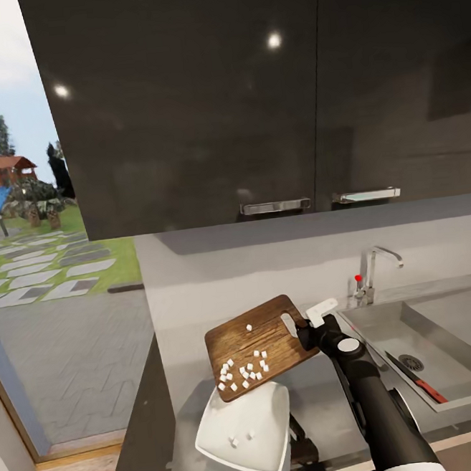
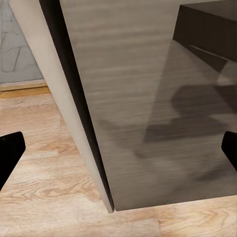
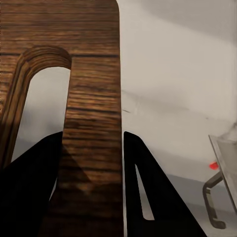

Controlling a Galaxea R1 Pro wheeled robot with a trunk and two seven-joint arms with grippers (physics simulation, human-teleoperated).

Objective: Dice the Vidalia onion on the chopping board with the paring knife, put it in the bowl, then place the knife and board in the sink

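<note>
My right claw [image 1: 310, 327] is clamped on the board [image 1: 259, 345] at its handle end, beside the slot hole. In the right wrist view the two black fingers [image 3: 148, 192] sit either side of the strip of wood [image 3: 91, 123] between the slot and the board's edge, pressed against it. I've got the board lifted off the counter [image 1: 179, 320] and tilted, low corner down over the bowl [image 1: 245, 430], handle end up toward the sink [image 1: 418, 340].

Board is brown, visible grain, rounded corners. Small white onion cubes [image 1: 243, 370] are scattered on it, most bunched near the low corner, one alone higher up [image 1: 249, 327]. A couple of cubes [image 1: 240, 438] already lie in the bowl.

Bowl is white, rounded-square, shallow, sits near the counter's front edge just below the board's low corner; can't tell if they touch.

Knife [image 1: 416, 380] lies in the sink basin near the drain, red handle toward me, dark blade pointing back. Faucet [image 1: 372, 273] with red knob stands behind the basin, also visible in the right wrist view [image 3: 213, 197].

Left claw [image 2: 118, 153]: in the left wrist view only the black fingertips [image 2: 10, 153] show at the frame's two sides, wide apart, holding nothing, over a grey cabinet panel [image 2: 148, 98] and wood floor [image 2: 44, 187].

Black upper cabinets [image 1: 194, 102] with chrome handles hang above the counter.
</note>
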